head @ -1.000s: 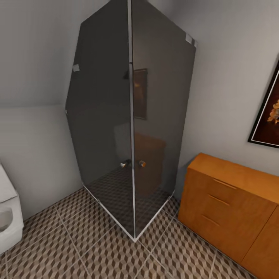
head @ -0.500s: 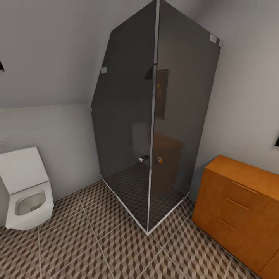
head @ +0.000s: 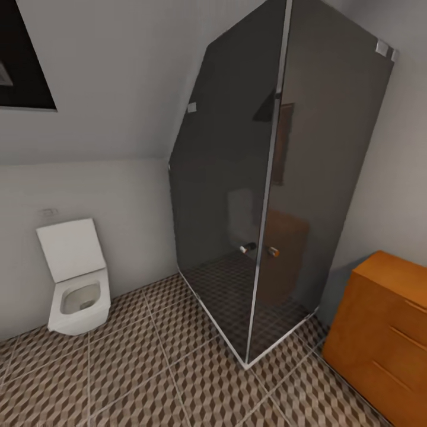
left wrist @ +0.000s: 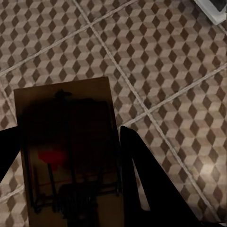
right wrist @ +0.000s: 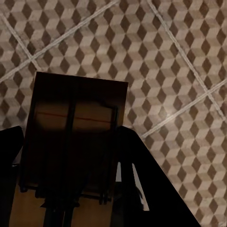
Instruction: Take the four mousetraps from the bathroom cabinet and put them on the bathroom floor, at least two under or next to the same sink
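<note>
Between the dark fingers of the left claw (left wrist: 71, 156), clamped flat above the cube-patterned bathroom floor (left wrist: 156, 52): one mousetrap (left wrist: 68, 151), board and wire parts facing the camera, most likely held level so as to go down flat. Same picture at the right claw (right wrist: 68, 161), shut on a second mousetrap (right wrist: 75, 127) over the tiles. Further off, in the head view: cabinet (head: 379, 332) at the right, smoked-glass shower (head: 279, 196) in the corner, toilet (head: 74, 279) at the left wall; no sink anywhere, so probably in transit toward it.
</note>
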`<state>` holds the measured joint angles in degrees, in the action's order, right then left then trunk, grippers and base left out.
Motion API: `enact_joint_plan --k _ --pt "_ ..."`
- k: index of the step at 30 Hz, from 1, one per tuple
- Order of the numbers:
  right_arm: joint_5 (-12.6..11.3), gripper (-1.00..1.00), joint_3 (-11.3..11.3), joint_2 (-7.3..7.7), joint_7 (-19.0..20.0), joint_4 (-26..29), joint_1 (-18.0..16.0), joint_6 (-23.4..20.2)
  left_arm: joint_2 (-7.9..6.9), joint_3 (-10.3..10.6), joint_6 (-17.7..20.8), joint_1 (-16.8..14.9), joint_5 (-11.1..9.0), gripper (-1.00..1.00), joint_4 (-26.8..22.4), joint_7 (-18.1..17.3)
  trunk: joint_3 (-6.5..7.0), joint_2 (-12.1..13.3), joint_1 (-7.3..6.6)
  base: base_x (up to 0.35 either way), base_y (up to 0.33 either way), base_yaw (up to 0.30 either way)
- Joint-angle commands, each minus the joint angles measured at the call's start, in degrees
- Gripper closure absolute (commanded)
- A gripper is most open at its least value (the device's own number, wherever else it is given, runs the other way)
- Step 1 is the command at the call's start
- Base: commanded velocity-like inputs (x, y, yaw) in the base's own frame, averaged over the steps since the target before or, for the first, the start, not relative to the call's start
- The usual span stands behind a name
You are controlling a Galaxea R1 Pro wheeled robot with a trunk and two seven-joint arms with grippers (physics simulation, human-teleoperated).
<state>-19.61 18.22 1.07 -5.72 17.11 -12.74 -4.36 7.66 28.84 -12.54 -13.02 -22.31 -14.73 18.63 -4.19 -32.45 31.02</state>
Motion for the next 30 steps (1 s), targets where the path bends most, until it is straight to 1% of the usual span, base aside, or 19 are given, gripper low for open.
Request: enact_joint_plan --k 1,6,13,30 --pt "-0.6 1.00 0.5 0.04 -0.4 0.2 0.0 -0.3 -0.01 0.5 -0.3 -0.1 -0.3 1.00 0.1 0.5 -0.11 -0.1 0.03 0.075 0.000 0.290" --pt "-0.6 1.00 0.5 -0.06 -0.4 0.2 0.0 -0.3 -0.01 0.5 -0.5 -0.1 -0.3 1.00 0.1 0.5 -0.11 -0.1 0.03 0.037 0.000 0.290" --pt "-0.7 1.00 0.5 -0.14 -0.4 0.1 0.0 -0.3 0.07 0.5 -0.7 -0.1 -0.3 1.00 1.4 0.5 -0.11 -0.1 0.03 0.006 0.000 0.290" --pt "-0.6 1.00 0.5 -0.58 -0.4 0.1 0.0 -0.3 0.08 0.5 -0.7 -0.1 -0.3 1.00 1.6 0.4 -0.11 -0.1 0.03 -0.010 0.000 0.290"
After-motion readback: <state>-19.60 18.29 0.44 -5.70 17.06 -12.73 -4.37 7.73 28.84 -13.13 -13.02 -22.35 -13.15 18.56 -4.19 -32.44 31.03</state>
